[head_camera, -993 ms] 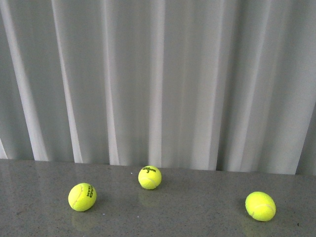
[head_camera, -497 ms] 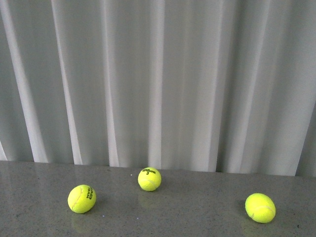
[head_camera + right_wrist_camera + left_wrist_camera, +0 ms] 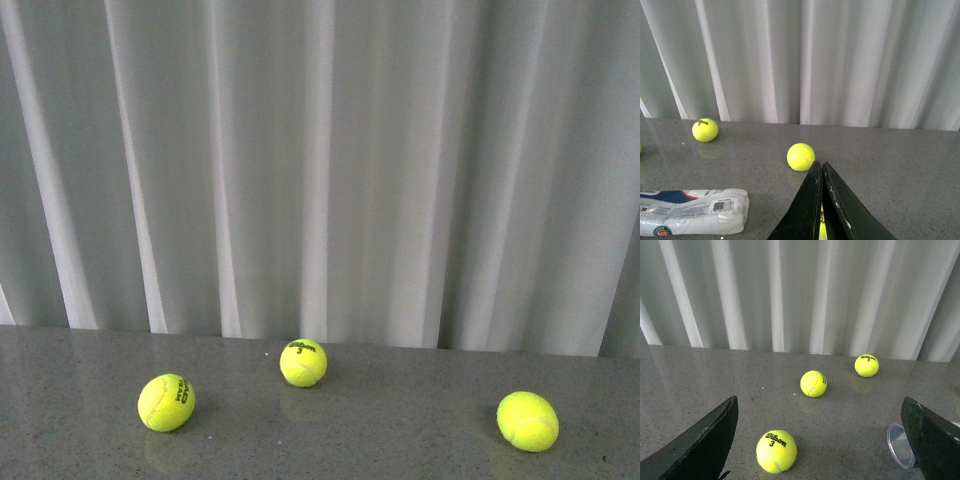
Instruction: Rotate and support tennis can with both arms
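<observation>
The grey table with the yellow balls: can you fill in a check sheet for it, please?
Surface: grey speckled tabletop, no spills seen.
Job's things: clear plastic tennis can with white and navy label, lying on its side, not gripped.
Clutter: yellow felt tennis balls, three in the front view, scattered apart.
Grippers: left end effector open and empty; right end effector shut, with a yellow sliver showing in its gap that cannot be identified.
Cables: nothing seen.
Surroundings: white pleated curtain behind the table.
</observation>
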Robot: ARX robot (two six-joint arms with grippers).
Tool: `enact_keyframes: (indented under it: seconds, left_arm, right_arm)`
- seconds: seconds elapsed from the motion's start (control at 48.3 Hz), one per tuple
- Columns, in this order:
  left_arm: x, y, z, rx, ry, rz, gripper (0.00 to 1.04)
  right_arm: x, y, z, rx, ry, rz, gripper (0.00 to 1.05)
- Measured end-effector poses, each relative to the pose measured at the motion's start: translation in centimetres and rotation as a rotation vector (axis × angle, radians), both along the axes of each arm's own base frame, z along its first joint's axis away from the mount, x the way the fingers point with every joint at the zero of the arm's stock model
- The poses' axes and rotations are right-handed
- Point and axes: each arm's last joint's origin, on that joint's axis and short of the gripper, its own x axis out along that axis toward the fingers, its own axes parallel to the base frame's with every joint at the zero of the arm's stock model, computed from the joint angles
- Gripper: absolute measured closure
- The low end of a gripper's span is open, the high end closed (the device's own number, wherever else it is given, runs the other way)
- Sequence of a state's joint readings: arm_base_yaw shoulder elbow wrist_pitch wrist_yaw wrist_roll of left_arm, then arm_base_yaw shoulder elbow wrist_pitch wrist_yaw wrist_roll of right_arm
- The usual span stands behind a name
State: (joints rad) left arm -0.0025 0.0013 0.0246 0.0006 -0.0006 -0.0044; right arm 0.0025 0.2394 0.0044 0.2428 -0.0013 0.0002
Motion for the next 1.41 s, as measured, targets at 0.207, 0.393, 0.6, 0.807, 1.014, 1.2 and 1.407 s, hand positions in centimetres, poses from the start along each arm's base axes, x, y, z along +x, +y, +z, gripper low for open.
enact_keyframes:
  seconds: [0.207,0.393,0.6,0.807,1.014,1.2,1.407]
  left_arm:
    - [0.0,0.0,0.0,0.000,0.000,0.000,0.07]
    - [0.0,0.0,0.0,0.000,0.000,0.000,0.07]
    - [0.0,0.0,0.0,0.000,0.000,0.000,0.07]
    - [0.0,0.0,0.0,0.000,0.000,0.000,0.07]
    - [0.0,0.0,0.0,0.000,0.000,0.000,0.07]
    - [0.0,0.0,0.0,0.000,0.000,0.000,0.07]
    - [0.0,0.0,0.0,0.000,0.000,0.000,0.07]
  right_arm:
    - [-0.3,0.0,0.0,0.000,0.000,0.000,1.01]
    - [-1.1,0.0,-0.5,0.000,0.036,0.001,1.01]
    - [-1.5,0.0,-0.3,-0.001,0.007,0.000,0.97]
    - [-1.5,0.0,-0.3,-0.001,0.007,0.000,0.52]
    - [-1.5,0.0,-0.3,-0.001,0.007,0.000,0.18]
    - [-1.5,0.0,-0.3,0.000,0.007,0.001,0.07]
    - [-1.5,0.0,-0.3,0.000,0.007,0.000,0.07]
